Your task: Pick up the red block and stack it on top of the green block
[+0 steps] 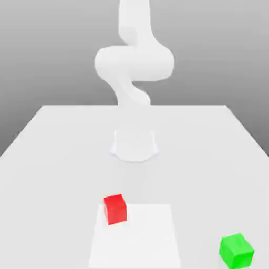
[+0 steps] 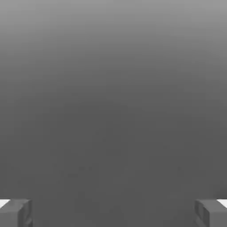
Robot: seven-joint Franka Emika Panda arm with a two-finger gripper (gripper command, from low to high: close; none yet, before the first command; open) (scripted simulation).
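The red block [image 1: 115,208], a small matte cube, rests on the white table toward the front, a little to the exterior view's left of centre. The green block [image 1: 236,250], about the same size, sits at the front on the exterior view's right, well apart from the red one. In the hand view my gripper [image 2: 113,213] is open: its two grey fingertips [image 2: 15,213] stand far apart with nothing between them, facing a plain grey background. Neither block is touched.
The arm's white base [image 1: 134,144] stands mid-table behind the blocks, and its bent upper links [image 1: 134,60] rise above it. A brighter square patch [image 1: 144,239] lies on the table [image 1: 58,157] under and beside the red block.
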